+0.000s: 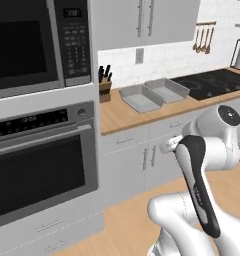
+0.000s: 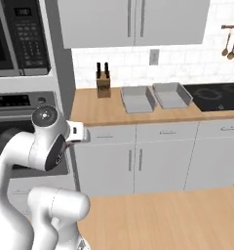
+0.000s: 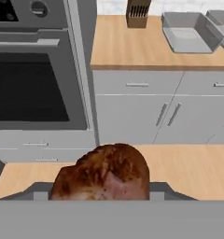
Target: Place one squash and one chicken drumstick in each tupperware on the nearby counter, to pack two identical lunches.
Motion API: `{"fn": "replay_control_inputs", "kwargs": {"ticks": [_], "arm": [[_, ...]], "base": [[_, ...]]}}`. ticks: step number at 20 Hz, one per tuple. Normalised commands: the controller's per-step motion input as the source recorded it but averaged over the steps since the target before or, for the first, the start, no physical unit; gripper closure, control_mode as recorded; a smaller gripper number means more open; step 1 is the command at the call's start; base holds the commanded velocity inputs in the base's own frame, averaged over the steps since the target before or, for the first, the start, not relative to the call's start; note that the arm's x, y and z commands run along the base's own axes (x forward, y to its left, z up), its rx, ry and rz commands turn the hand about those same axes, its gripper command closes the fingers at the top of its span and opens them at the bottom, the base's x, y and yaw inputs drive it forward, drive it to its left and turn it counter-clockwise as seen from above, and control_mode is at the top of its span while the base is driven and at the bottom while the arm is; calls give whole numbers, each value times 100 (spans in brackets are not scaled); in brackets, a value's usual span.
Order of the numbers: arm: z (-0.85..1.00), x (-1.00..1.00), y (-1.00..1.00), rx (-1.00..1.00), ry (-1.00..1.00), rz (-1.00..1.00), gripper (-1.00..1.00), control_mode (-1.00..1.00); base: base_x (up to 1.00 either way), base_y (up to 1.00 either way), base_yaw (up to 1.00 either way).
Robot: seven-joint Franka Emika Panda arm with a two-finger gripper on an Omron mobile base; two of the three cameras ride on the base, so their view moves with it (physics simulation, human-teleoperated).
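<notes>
Between the gripper (image 3: 102, 196) fingers sits a chicken drumstick (image 3: 104, 173), jaws closed on it; both tupperware (image 1: 141, 98) sit on the far counter (image 1: 122, 116).

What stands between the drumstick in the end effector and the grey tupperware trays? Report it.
Nothing visible does. In the hand view the dark reddish-brown chicken drumstick sits at the end effector, with open floor and pale cabinet fronts ahead. The two grey rectangular tupperware trays lie on the light wooden counter, beside the knife block.

base cams L/R: behind arm | share counter (image 1: 123, 116) | hand cam: low
</notes>
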Motion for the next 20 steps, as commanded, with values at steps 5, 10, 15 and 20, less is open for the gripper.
{"fn": "replay_control_inputs", "kwargs": {"ticks": [5, 10, 15, 20], "arm": [[0, 0, 0, 0, 0, 0, 100, 100], [0, 0, 0, 0, 0, 0, 100, 100], [0, 0, 0, 0, 0, 0, 100, 100], [0, 0, 0, 0, 0, 0, 100, 100]], "base": [[100, -100, 3], [100, -100, -3], [100, -70, -2], [100, -17, 25]]}}
